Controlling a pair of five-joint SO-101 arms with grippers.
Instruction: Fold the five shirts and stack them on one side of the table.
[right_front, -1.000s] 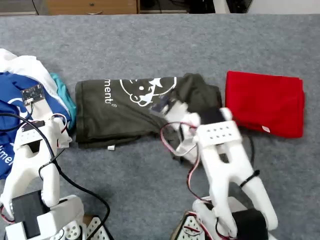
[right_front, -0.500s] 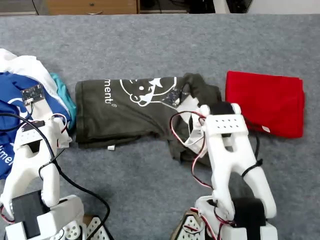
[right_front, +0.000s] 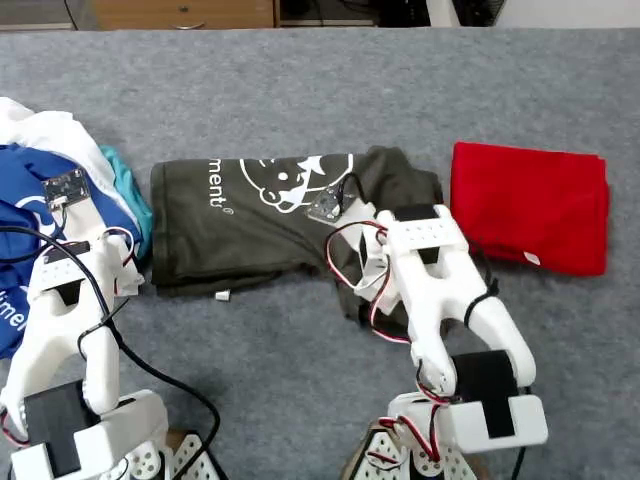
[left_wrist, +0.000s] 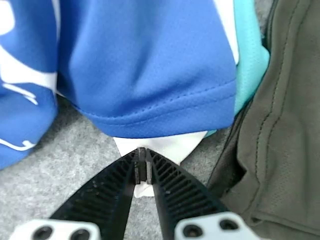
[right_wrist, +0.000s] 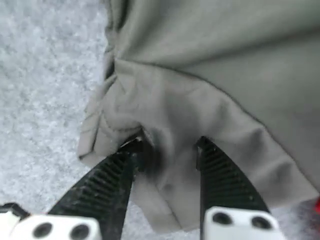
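A dark olive shirt (right_front: 250, 215) with white print lies half-folded mid-table. My right gripper (right_front: 355, 265) stands over its bunched lower right corner. In the right wrist view that gripper (right_wrist: 167, 150) is open, its fingers (right_wrist: 112, 175) pressed down on either side of a ridge of olive cloth (right_wrist: 200, 105). A folded red shirt (right_front: 530, 205) lies to the right. Blue, white and teal shirts (right_front: 45, 185) are piled at the left edge. My left gripper (left_wrist: 142, 167) is shut, its tips over a white shirt corner (left_wrist: 165, 145) below the blue hem (left_wrist: 150, 115).
Grey carpet (right_front: 300, 90) covers the table, with bare room behind the shirts and along the front between the arms. Loose cables (right_front: 150, 375) trail from the left arm's base. A small white tag (right_front: 222, 295) lies by the olive shirt's front edge.
The right arm swung right, then back left, and its gripper came down on the olive shirt's lower right corner. The left arm and the shirts have not shifted.
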